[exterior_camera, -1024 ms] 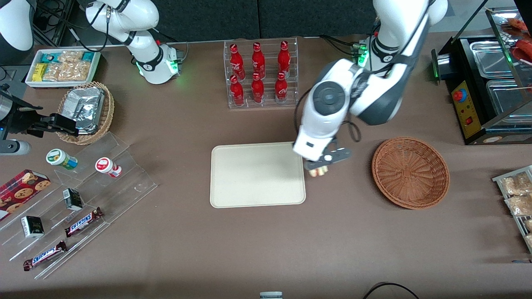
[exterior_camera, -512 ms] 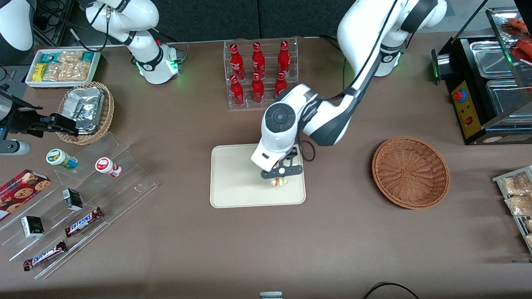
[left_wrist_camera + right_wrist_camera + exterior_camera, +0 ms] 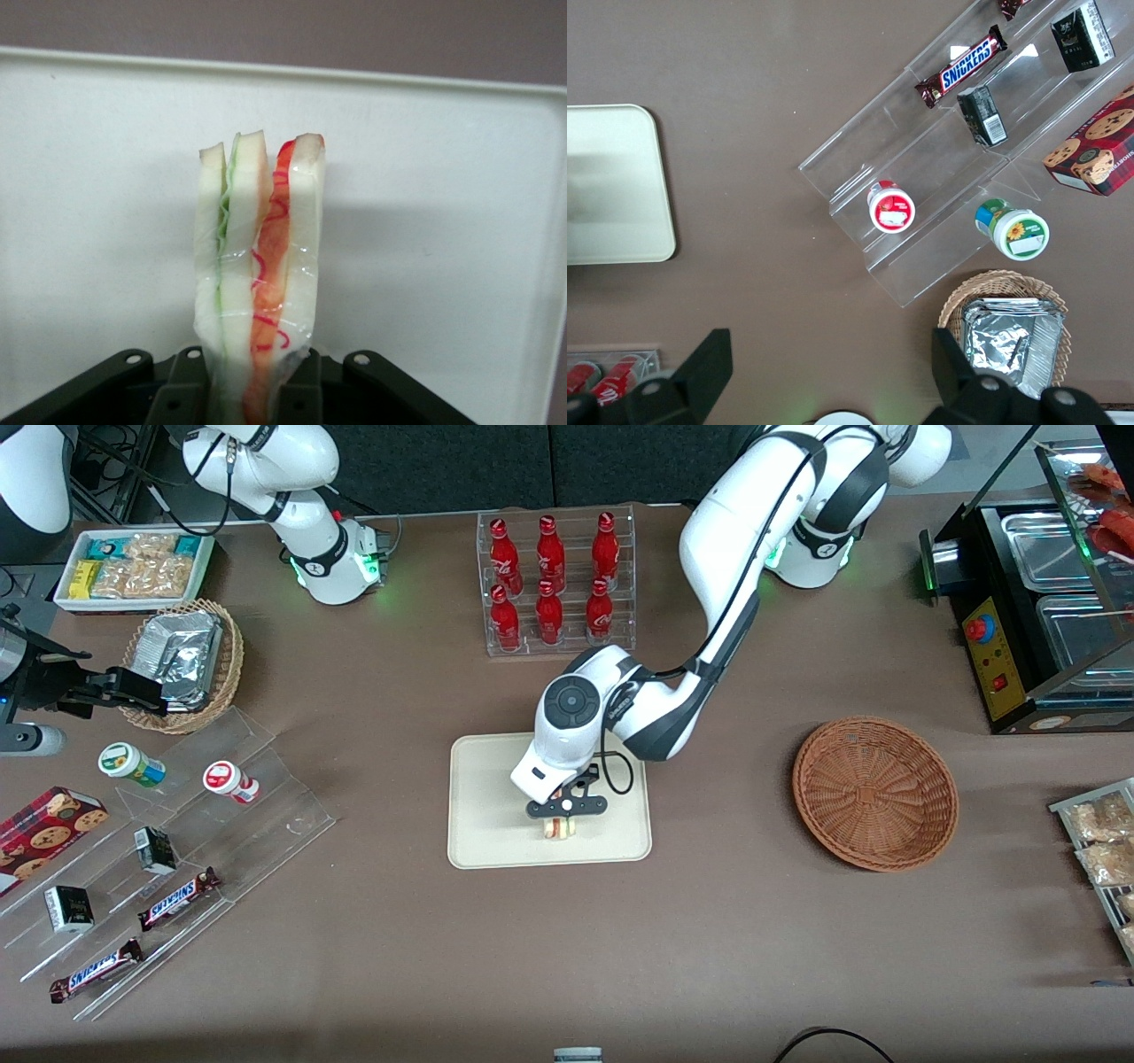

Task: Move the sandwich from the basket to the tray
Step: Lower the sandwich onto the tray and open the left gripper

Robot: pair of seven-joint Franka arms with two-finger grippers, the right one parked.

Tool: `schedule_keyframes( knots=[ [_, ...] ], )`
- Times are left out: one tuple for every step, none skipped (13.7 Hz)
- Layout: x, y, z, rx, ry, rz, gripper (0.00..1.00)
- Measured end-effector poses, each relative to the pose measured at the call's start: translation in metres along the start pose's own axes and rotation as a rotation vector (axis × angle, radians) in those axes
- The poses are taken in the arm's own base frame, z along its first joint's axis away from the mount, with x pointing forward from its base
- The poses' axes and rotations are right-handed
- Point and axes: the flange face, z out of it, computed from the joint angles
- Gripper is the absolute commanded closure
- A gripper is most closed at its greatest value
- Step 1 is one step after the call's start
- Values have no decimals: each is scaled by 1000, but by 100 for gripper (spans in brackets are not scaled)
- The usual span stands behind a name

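Since the earlier frame we have carried the sandwich further in over the tray, from near the edge facing the basket toward the middle, close to the tray's front edge. We keep our gripper low above the tray, the jaws clenched on the sandwich, which stands on edge in the wrist view. The basket sits well apart on the surface, toward the working arm's end. Our worry: released from this upright pose, the wedge could topple, or its wrap could cling to a finger and drag along as we lift.
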Motion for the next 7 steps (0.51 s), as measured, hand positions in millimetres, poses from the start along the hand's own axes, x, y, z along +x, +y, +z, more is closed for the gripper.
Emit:
schedule_keyframes(
  knots=[
    [-3, 1, 8, 8, -7, 5, 64],
    [-6, 2, 15, 14, -14, 10, 44],
    [-9, 3, 19, 18, -17, 14, 23],
    [-10, 3, 19, 19, -17, 16, 2],
    [-10, 4, 19, 18, -16, 17, 1],
    [-10, 4, 18, 17, -14, 17, 1],
    [-9, 5, 15, 13, -11, 17, 1]
  ],
)
